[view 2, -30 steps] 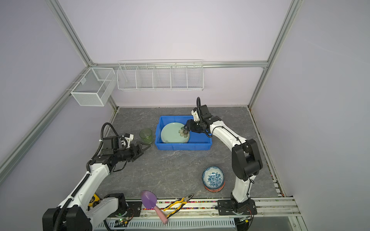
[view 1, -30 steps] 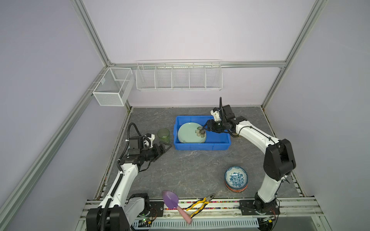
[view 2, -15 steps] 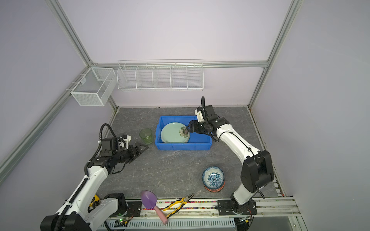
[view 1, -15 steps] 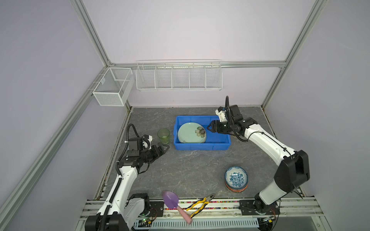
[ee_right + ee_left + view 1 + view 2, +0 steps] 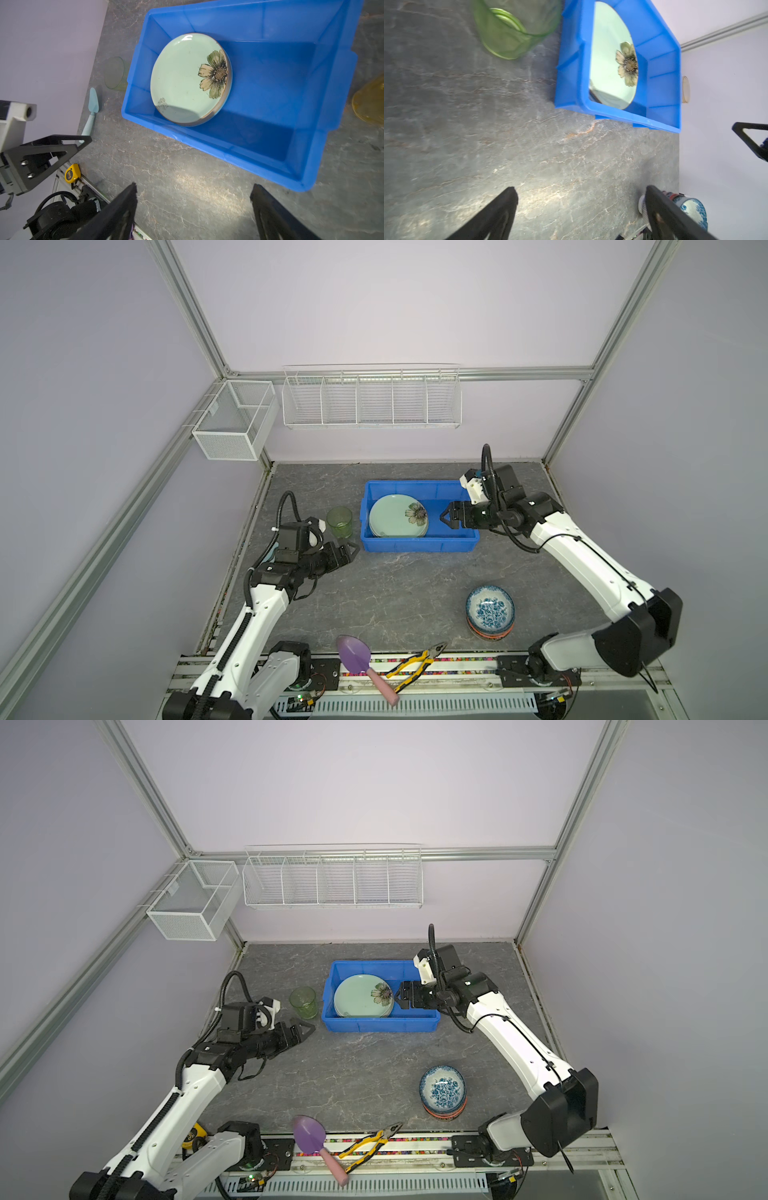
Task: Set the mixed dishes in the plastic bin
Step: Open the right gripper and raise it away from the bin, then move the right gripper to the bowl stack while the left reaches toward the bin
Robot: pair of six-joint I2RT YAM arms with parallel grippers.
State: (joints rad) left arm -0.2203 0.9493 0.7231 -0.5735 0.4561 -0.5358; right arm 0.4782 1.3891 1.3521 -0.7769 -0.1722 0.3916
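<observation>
The blue plastic bin [image 5: 419, 545] stands at the back middle of the table. A pale green flower plate [image 5: 395, 516] rests in its left half, slightly tilted. My right gripper [image 5: 446, 516] hovers open and empty over the bin's right half, a short way from the plate's edge. A green tumbler [image 5: 340, 521] stands upright just left of the bin. My left gripper [image 5: 351, 551] is open and empty over the table, in front of the tumbler. A blue floral bowl [image 5: 490, 610] tops a small stack of bowls at the front right. An amber tumbler [image 5: 369, 104] shows beyond the bin in the right wrist view.
A purple trowel [image 5: 357, 655] and yellow-handled pliers [image 5: 415, 664] lie at the front edge. A teal trowel [image 5: 92, 108] and a yellow tape measure [image 5: 71, 173] lie by the left wall. White wire baskets [image 5: 370, 398] hang on the back wall.
My right gripper has opened wider and drawn back to the right, away from the plate, which stays in the bin. My left gripper has shifted only slightly.
</observation>
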